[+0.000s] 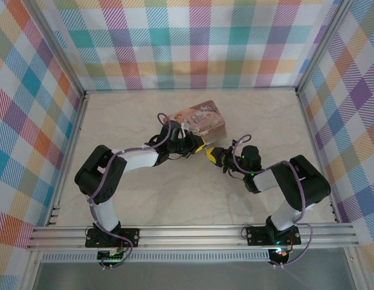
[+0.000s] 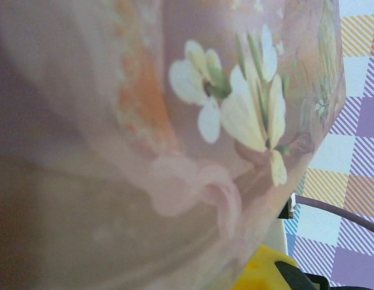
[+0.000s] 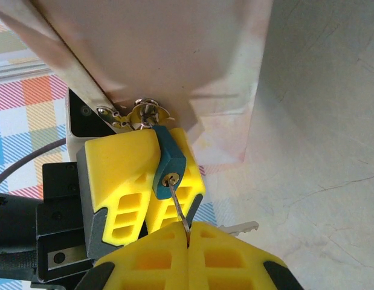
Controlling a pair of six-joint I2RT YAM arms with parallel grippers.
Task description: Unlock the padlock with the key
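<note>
padlock (image 3: 169, 160): little blue one, hanging off the hasp on the tin's (image 3: 174, 54) near edge, keyhole end facing the right gripper
key (image 3: 179, 207): thin shaft, tip in the keyhole, other end buried between the right fingers
right gripper (image 3: 188, 232): yellow fingers squeezed together on the key
left gripper (image 1: 197, 145): fingers nearly together, right up against the padlock, honestly can't tell if it's clamped
second key (image 3: 240, 228): pokes out sideways by the right fingers
table (image 3: 319, 151): tin sits mid-table
</note>
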